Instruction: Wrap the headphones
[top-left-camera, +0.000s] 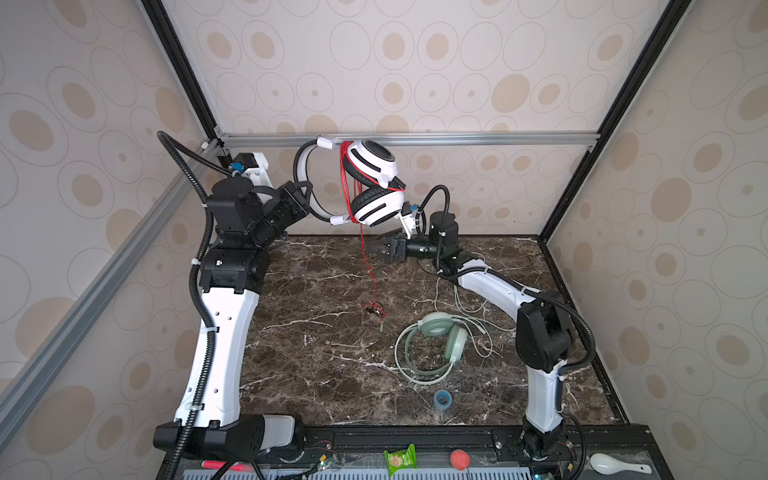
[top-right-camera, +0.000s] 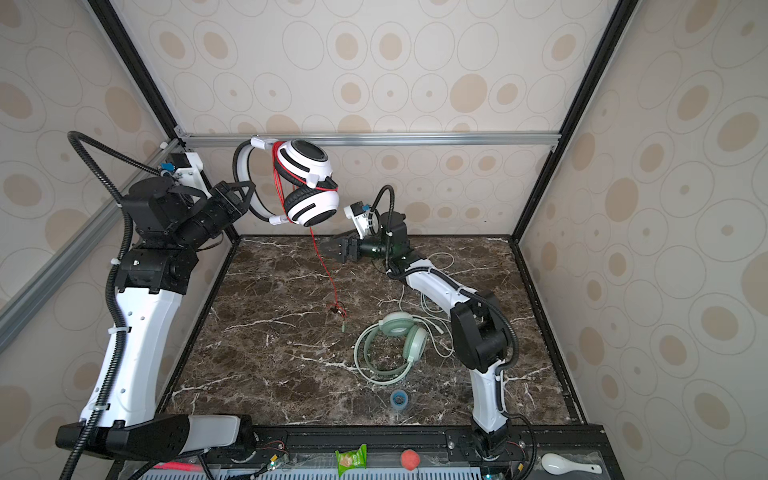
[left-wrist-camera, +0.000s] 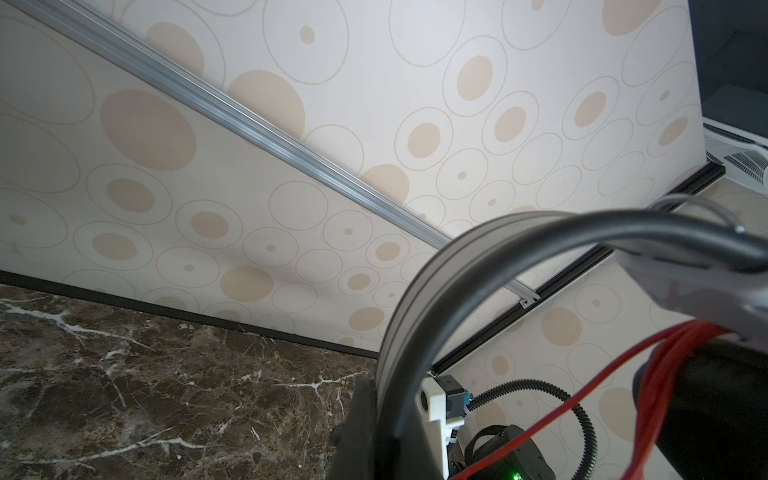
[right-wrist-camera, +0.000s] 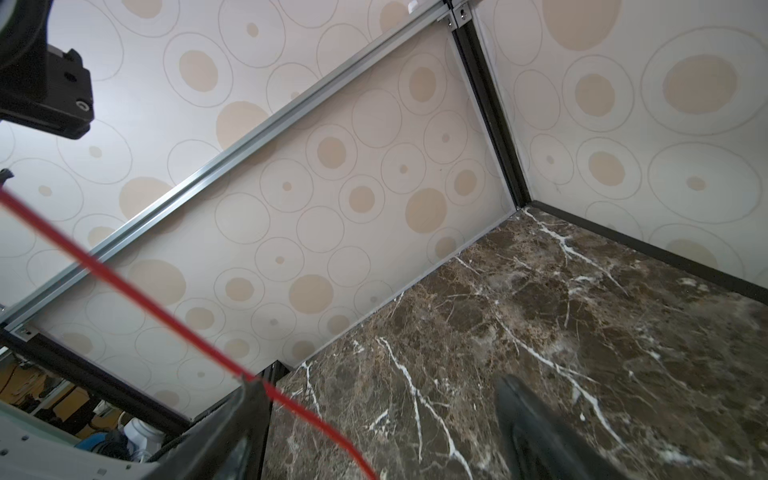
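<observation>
Fingers of the left gripper (top-left-camera: 306, 198) are clamped on the headband of the white-and-black headphones (top-left-camera: 374, 164), holding them aloft over the far edge of the counter (top-left-camera: 311, 353). Right gripper (top-left-camera: 374, 246) fingers are spread wide, gripping nothing, the hanging red cable (top-left-camera: 367, 266) brushing one fingertip. Mint green headphones (top-left-camera: 436, 332) lie flat near the counter's middle.

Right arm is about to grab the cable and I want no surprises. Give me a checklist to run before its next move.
1. Left gripper jaws shut on the white-and-black headphones headband: ok.
2. Right gripper jaws open: ok.
3. Red cable centred between those jaws: not ok; it crosses one jaw's tip.
4. Cable end lifted off the table: not ok, it lies there.
5. Mint green headphones clear of the hanging cable: ok.
</observation>
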